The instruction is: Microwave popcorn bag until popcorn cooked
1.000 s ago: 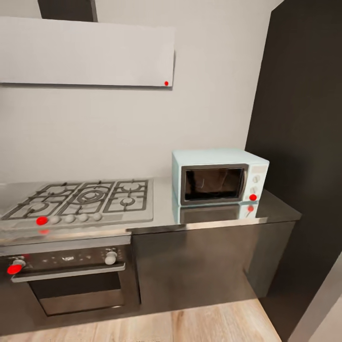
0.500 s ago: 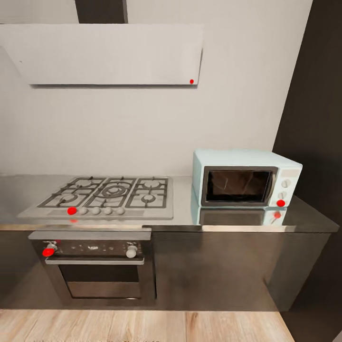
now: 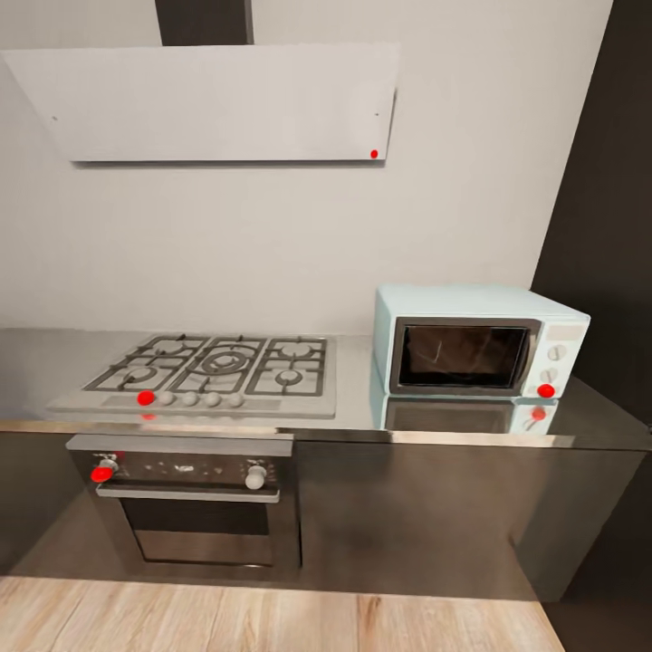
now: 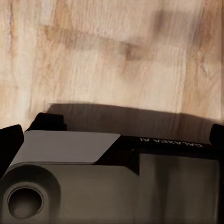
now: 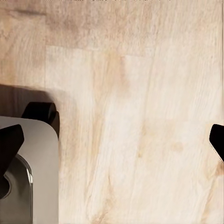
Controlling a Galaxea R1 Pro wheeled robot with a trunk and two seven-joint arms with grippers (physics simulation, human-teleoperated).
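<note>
Both grippers are showing merely dark fingertips at the frame edges, left gripper [image 4: 112, 140] and right gripper [image 5: 112, 140], spread wide apart and holding nothing, hanging over the wooden floor [image 5: 140, 93]. Most of each finger is being cut off. Far from either gripper, the microwave [image 3: 480, 351], pale blue with its dark glass door closed, is sitting on the countertop [image 3: 453, 421], beside the gas hob [image 3: 213, 371].
</note>
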